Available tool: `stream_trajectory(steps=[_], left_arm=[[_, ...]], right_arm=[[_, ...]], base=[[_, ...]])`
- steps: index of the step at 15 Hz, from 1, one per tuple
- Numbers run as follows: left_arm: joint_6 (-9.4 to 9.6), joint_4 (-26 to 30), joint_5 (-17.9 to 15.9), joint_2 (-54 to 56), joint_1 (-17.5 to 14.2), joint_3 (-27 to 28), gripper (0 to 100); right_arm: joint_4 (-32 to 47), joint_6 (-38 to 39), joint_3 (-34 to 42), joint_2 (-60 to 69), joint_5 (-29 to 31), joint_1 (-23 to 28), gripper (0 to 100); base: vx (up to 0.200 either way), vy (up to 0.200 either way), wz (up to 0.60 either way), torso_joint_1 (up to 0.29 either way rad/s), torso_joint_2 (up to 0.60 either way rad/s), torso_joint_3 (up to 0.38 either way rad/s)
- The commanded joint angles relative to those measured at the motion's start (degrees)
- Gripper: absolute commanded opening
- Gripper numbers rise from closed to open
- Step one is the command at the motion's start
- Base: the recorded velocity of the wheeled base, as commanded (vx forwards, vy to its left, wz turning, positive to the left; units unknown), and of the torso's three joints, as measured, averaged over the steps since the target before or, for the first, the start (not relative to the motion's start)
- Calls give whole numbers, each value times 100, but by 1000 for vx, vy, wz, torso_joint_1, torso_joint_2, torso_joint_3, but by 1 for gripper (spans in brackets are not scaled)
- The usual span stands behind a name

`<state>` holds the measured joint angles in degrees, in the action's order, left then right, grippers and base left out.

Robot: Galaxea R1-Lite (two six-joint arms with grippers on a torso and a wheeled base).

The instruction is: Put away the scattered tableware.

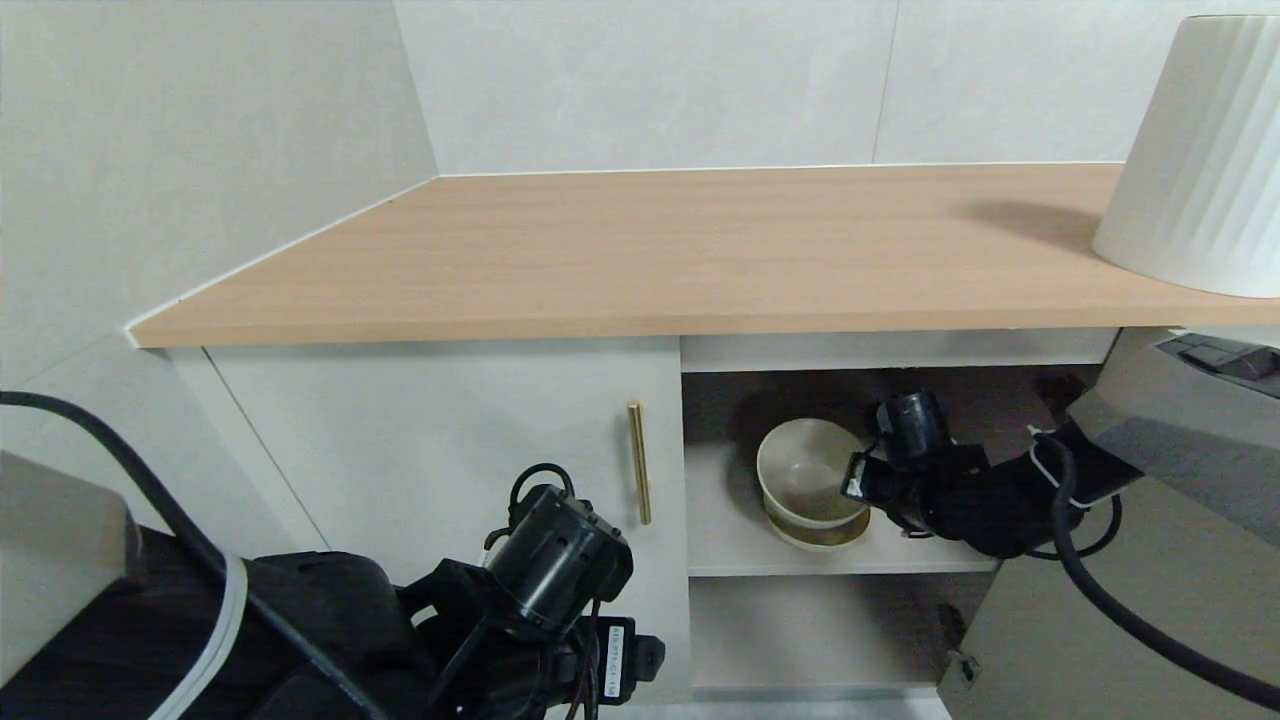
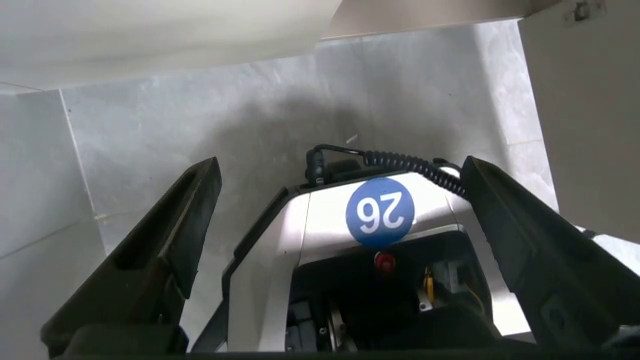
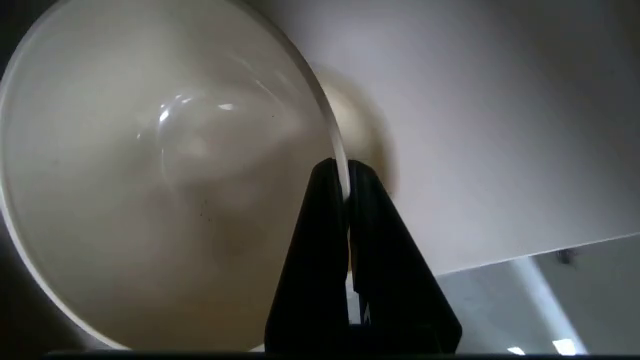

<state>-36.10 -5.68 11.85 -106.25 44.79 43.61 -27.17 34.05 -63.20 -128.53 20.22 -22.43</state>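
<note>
Nearby, low in front of the cabinet, the left gripper hangs with its fingers spread wide and nothing between them; pale tiled floor lies beyond it. Right gripper is farther in, inside the open side of the cabinet, fingers pinched tight on the rim of a cream bowl. Right wrist view: the gripper has one finger inside the rim and one outside, the bowl filling the space just ahead of it. Bowl tilted, mouth facing up and out toward the head camera. Under the bowl, just below the gripper tips, a yellowish plate lies flat on the upper shelf; bowl's base is right at the plate, cannot tell if it bears on it. Brass handle stands upright on the closed door, well to the left gripper's far side. Open door swung out beside the right arm. Above both grippers, wooden countertop. White ribbed lampshade on its right end, above and beyond the right gripper. Pale wall behind.
</note>
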Motion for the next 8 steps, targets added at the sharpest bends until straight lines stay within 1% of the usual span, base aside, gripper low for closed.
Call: stream_trajectory(steps=[1, 8], left_arm=[[-3, -3, 2, -9, -5, -1, 100], [-3, -3, 2, -9, 4, -1, 100]], right_arm=[[10, -12, -44, -138, 52, 37, 0], [10, -12, -61, -208, 52, 28, 0]], base=[[0, 0, 0, 0, 0, 0], [0, 0, 0, 0, 0, 0]])
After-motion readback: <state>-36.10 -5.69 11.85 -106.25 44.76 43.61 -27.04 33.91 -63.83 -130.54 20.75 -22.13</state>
